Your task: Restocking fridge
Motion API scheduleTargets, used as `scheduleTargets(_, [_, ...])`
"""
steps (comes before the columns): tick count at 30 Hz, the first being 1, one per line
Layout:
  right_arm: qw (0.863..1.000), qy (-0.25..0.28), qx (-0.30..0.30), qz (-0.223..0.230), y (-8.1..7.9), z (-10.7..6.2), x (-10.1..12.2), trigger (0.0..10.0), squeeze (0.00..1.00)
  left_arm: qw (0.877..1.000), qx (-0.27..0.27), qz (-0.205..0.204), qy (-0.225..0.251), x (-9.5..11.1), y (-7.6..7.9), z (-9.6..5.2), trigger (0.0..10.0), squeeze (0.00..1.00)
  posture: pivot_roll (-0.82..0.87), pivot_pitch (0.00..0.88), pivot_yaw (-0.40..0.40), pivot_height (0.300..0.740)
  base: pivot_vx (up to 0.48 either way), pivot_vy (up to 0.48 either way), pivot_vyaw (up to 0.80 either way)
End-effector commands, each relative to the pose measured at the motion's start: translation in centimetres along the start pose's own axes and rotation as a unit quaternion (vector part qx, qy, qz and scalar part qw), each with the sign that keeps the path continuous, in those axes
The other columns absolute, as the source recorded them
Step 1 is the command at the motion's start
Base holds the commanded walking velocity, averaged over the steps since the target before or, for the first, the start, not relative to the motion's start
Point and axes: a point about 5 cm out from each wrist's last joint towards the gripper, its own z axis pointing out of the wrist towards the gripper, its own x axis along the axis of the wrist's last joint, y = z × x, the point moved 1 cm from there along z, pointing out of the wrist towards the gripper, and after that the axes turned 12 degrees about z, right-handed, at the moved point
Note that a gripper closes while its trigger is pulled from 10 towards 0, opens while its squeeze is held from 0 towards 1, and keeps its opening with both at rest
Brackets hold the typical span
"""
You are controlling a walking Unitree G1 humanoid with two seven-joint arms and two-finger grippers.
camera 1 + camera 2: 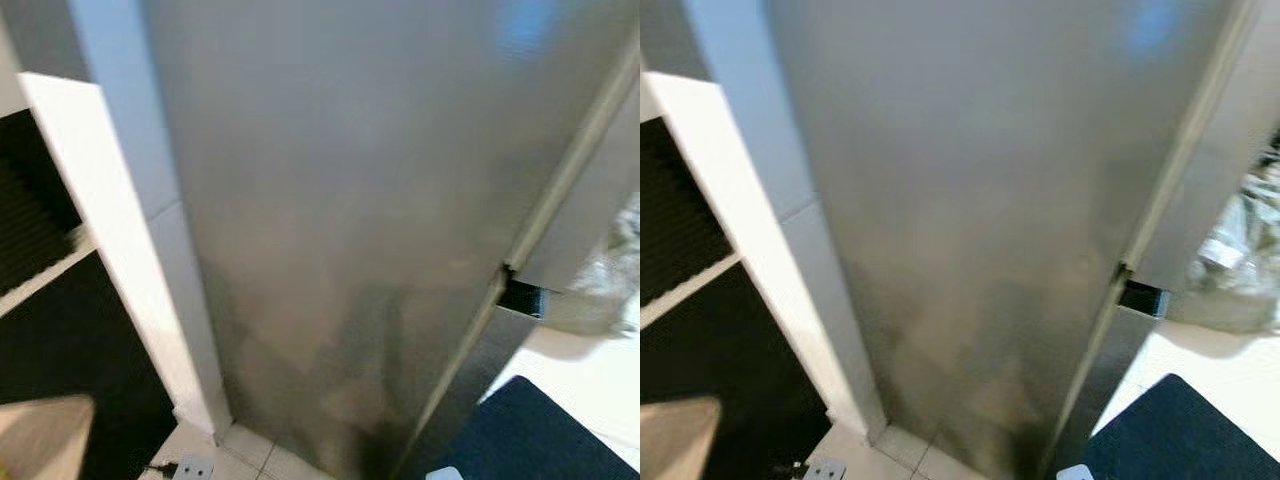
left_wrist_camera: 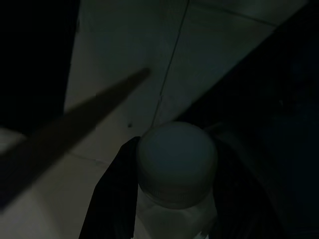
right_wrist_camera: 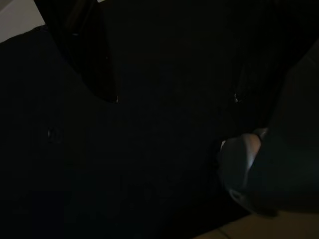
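A tall stainless steel fridge [image 1: 360, 220] stands close in front of me with its doors closed; a dark recess [image 1: 522, 297] splits the upper and lower doors on its right edge. In the dim left wrist view my left gripper [image 2: 177, 194] is shut on a pale bottle with a round white cap [image 2: 177, 159], one black finger [image 2: 112, 199] on each side, hanging above the tiled floor. The right wrist view is very dark: my right gripper [image 3: 175, 98] hangs open over a dark mat with nothing between its fingers [image 3: 94, 59].
A white wall pillar [image 1: 110, 230] stands to the fridge's left, with a dark shelf unit [image 1: 50, 330] beyond it. A dark blue mat [image 1: 545, 435] lies on the pale floor at the lower right. Clear plastic bags [image 1: 1240, 260] sit at the far right.
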Motion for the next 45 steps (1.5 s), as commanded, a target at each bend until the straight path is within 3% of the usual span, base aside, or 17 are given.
scheduleTargets(1, [1.000, 0.007, 0.005, 0.007, -0.2, 0.0, 0.2, 10.0, 0.00, 1.000, -0.008, 0.004, -0.002, -0.2, 0.3, 0.0, 10.0, 0.00, -0.05, 0.006, 0.017, 0.740, 0.000, 0.000, -0.78])
scheduleTargets(12, [0.998, 0.052, 0.020, 0.032, -0.7, 0.0, 2.6, 10.0, 0.00, 1.000, -0.010, 0.008, 0.000, -0.1, 0.4, 0.0, 10.0, 0.00, -0.05, 0.005, 0.019, 0.740, 0.000, 0.000, -0.32])
scheduleTargets(23, [0.992, 0.114, 0.040, 0.041, -1.7, -0.2, 6.6, 10.0, 0.00, 1.000, -0.013, 0.012, 0.000, -0.1, 0.6, 0.0, 10.0, 0.00, -0.05, 0.006, 0.018, 0.740, 0.000, 0.000, -0.76])
scheduleTargets(25, [0.988, 0.142, 0.048, 0.046, -1.9, -0.5, 8.3, 10.0, 0.00, 1.000, -0.015, 0.013, 0.000, -0.1, 0.7, 0.0, 10.0, 0.00, -0.05, 0.007, 0.016, 0.740, 0.000, 0.000, 0.00])
scheduleTargets(31, [0.984, 0.165, 0.056, 0.047, -2.3, -0.8, 9.9, 10.0, 0.00, 1.000, -0.016, 0.014, 0.000, -0.1, 0.8, 0.0, 10.0, 0.00, -0.06, 0.005, 0.016, 0.740, 0.000, 0.000, 0.00])
scheduleTargets(39, [0.984, 0.160, 0.058, 0.047, -2.4, -0.7, 9.7, 10.0, 0.00, 1.000, -0.016, 0.016, 0.002, 0.2, 0.8, 0.1, 10.0, 0.00, -0.06, 0.004, 0.017, 0.740, 0.000, 0.000, -0.67])
scheduleTargets(45, [0.988, 0.137, 0.056, 0.047, -2.3, -0.4, 8.2, 10.0, 0.00, 1.000, -0.016, 0.017, 0.004, 0.3, 0.7, 0.1, 10.0, 0.00, -0.06, 0.003, 0.015, 0.740, 0.000, 0.000, -0.80])
